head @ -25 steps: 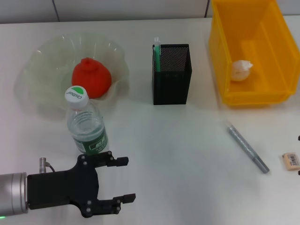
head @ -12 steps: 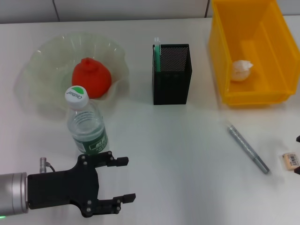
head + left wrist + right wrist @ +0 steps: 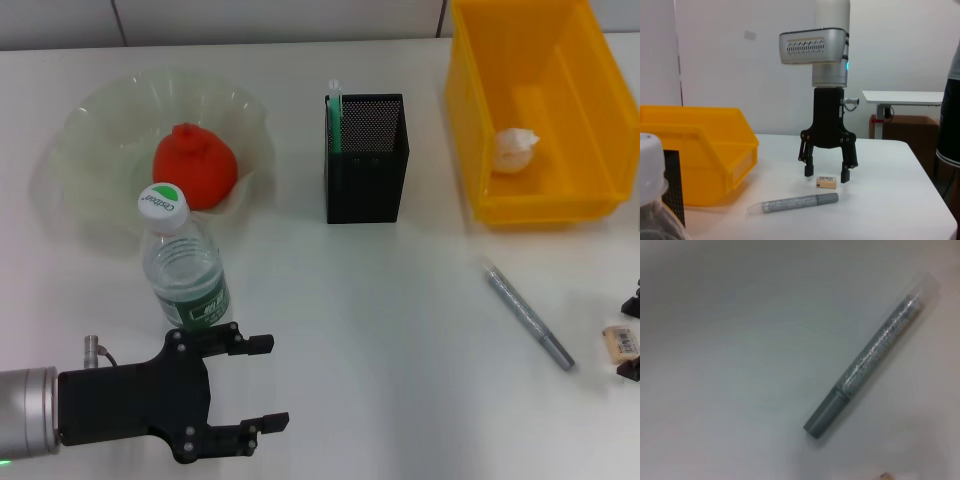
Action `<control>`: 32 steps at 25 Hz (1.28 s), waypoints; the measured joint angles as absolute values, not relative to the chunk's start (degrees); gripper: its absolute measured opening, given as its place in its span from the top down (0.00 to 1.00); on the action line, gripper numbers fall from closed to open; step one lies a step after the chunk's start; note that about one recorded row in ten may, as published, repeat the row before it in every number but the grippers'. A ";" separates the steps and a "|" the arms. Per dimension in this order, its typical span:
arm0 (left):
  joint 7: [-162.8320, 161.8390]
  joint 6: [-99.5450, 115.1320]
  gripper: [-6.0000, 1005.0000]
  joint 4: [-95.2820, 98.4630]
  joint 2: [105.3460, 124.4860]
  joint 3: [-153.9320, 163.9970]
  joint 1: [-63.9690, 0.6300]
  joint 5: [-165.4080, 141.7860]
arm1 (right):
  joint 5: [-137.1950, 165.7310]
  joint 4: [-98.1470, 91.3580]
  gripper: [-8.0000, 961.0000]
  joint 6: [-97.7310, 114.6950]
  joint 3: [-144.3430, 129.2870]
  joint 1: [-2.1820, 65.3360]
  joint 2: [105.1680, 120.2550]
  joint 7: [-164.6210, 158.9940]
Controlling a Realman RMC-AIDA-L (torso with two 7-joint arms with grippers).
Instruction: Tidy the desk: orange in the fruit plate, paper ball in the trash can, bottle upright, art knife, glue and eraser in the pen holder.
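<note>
At the near left of the desk [image 3: 380, 320] the left gripper [image 3: 262, 383] lies low and level with its fingers spread, grasping nothing, just in front of the bottle [image 3: 185, 265]. The bottle stands upright, cap on, touching or overlapping the near rim of the plate [image 3: 70, 150] — the orange [image 3: 194, 166] sits inside that plate. Mid-desk stands the holder [image 3: 366, 157], with a green-and-white stick against its inner left wall. Further right, the bin [image 3: 470, 120] holds the paper ball [image 3: 515, 150]. In front of the bin a grey glitter pen [image 3: 528, 314] lies flat on the desk. At the far right edge the right gripper [image 3: 828, 174] points straight down, fingers parted to either side of the eraser [image 3: 826, 181], tips near the desk — not closed on it.
</note>
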State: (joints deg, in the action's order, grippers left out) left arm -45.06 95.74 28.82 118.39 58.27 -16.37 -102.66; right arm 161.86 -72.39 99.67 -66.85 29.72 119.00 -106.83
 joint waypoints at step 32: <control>-46.05 95.98 0.26 28.83 118.47 58.27 -17.44 -102.65 | 147.61 -100.81 0.53 112.12 -63.94 31.29 119.19 -122.19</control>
State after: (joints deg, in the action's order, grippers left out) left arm -46.05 95.98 28.83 118.47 58.27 -17.44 -102.65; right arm 147.61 -100.81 112.12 -63.94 31.29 119.19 -122.19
